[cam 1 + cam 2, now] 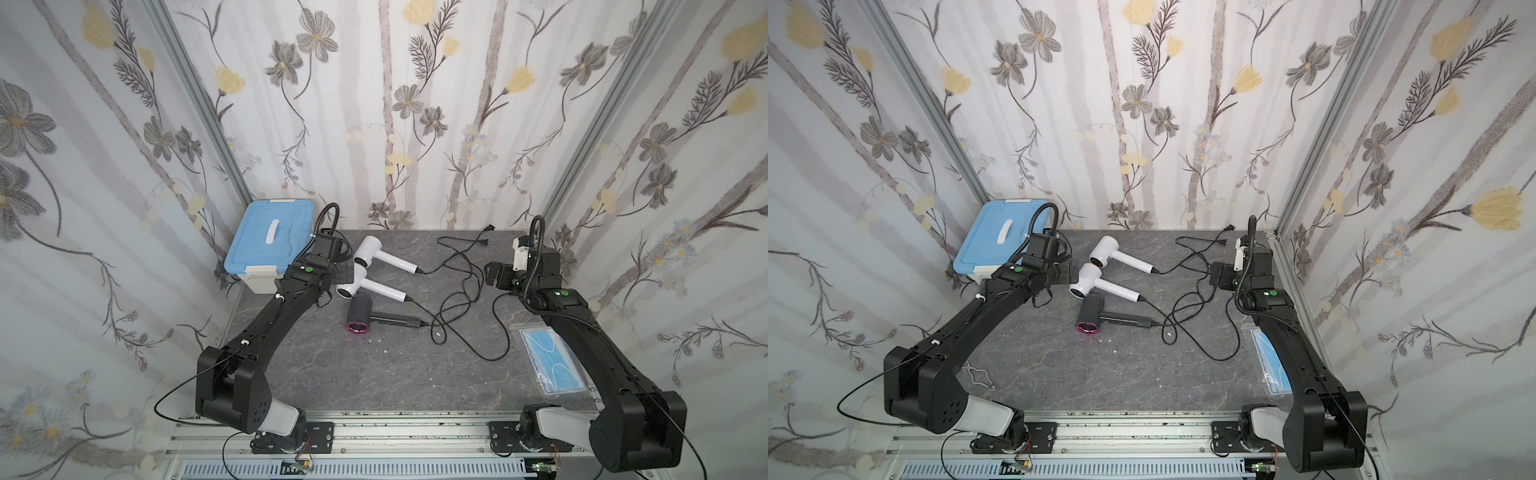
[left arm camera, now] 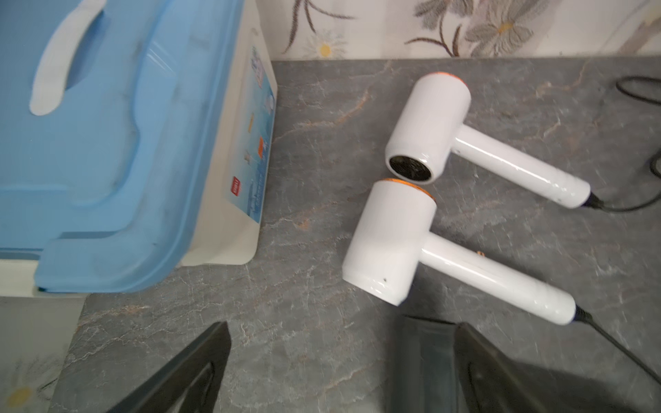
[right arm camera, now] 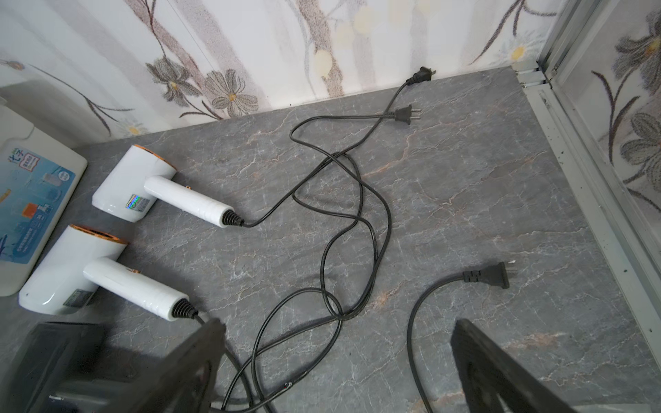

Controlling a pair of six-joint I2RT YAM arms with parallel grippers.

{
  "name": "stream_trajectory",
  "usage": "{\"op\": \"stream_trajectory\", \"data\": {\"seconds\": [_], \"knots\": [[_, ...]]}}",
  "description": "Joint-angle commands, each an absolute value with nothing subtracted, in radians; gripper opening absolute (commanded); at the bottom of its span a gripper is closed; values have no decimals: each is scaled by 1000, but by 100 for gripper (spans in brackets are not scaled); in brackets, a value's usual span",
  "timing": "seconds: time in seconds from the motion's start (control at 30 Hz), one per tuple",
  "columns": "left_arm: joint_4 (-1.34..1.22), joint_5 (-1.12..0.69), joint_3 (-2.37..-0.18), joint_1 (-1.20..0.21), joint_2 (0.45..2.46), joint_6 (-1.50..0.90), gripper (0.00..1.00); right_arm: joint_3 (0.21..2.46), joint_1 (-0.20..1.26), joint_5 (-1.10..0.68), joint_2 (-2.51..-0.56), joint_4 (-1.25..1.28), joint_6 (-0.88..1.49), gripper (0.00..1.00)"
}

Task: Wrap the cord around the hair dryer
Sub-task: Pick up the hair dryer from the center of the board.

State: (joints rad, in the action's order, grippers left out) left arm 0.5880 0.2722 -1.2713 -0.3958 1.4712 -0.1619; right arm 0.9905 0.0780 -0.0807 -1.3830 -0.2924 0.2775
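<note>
Three hair dryers lie side by side at the back of the table: two white ones and a dark grey one with a pink ring. Their black cords run rightward in a loose tangle, unwrapped, ending in plugs. My left gripper hovers open just left of the dryer heads, the dark dryer's body beside one finger. My right gripper hangs open above the tangled cords at the right, holding nothing.
A white storage box with a blue lid stands in the back left corner, close to my left arm. A clear bag of blue face masks lies under my right arm. Wallpapered walls enclose three sides.
</note>
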Motion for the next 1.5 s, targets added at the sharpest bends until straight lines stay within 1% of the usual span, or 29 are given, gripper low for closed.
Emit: {"op": "stream_trajectory", "data": {"seconds": [0.0,0.1,0.17,0.2,0.27,0.33,0.43,0.47,0.57,0.67,0.8,1.03,1.23,1.27,1.4,1.47], "knots": [[833,377,-1300,-477,1479,-222,100,988,87,-80,-1367,-353,314,100],[924,360,-1310,-535,1499,-360,100,987,92,-76,-1371,-394,316,100],[954,334,-1311,-545,1521,-477,95,980,96,-78,-1375,-407,313,100],[948,294,-1310,-546,1534,-496,95,974,98,-78,-1376,-408,312,100],[939,263,-1316,-548,1559,-524,96,963,103,-78,-1374,-408,310,100],[942,241,-1343,-546,1596,-512,97,955,107,-78,-1374,-408,307,100],[969,197,-1412,-547,1685,-506,93,939,118,-66,-1373,-401,310,100],[991,178,-1444,-544,1728,-511,93,936,124,-62,-1376,-398,309,100],[1070,137,-1574,-542,1867,-515,96,940,143,-52,-1395,-406,307,100],[1081,97,-1631,-542,1957,-510,100,944,163,-45,-1405,-414,299,100],[1067,81,-1649,-541,2000,-515,100,938,176,-43,-1402,-419,289,100],[1071,129,-1627,-531,2043,-467,100,919,177,-50,-1399,-413,285,100],[1028,100,-1605,-505,2066,-442,100,908,190,-49,-1381,-416,297,100],[1024,96,-1602,-503,2073,-438,99,903,191,-48,-1376,-415,302,100],[990,69,-1577,-502,2098,-434,92,893,195,-36,-1362,-418,315,100],[966,62,-1561,-501,2105,-435,91,891,196,-28,-1358,-425,317,100]]}}
